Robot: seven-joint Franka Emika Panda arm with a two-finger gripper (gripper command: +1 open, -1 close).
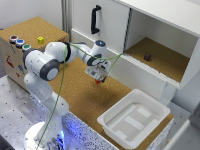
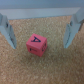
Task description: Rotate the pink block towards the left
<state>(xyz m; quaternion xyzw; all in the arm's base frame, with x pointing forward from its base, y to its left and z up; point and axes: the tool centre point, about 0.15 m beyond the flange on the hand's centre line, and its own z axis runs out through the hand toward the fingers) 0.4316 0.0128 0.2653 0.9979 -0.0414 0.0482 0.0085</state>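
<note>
The pink block (image 2: 36, 45) is a tiny pinkish-red cube with a dark mark on its top face, lying on the cork surface. In the wrist view it lies between my two fingers (image 2: 74, 29), apart from both. My gripper (image 2: 40, 46) is open and hangs low over it. In the exterior view the gripper (image 1: 97, 76) points down at the cork counter (image 1: 80, 92), and the pink block (image 1: 99, 81) peeks out just under the fingertips.
A white tray (image 1: 150, 107) sits on the counter toward the exterior view's right. A small yellow block (image 1: 40, 39) and coloured buttons (image 1: 19, 42) top the box on the left. A dark maroon object (image 1: 147, 57) lies in the open cabinet, whose door has a black handle (image 1: 95, 19).
</note>
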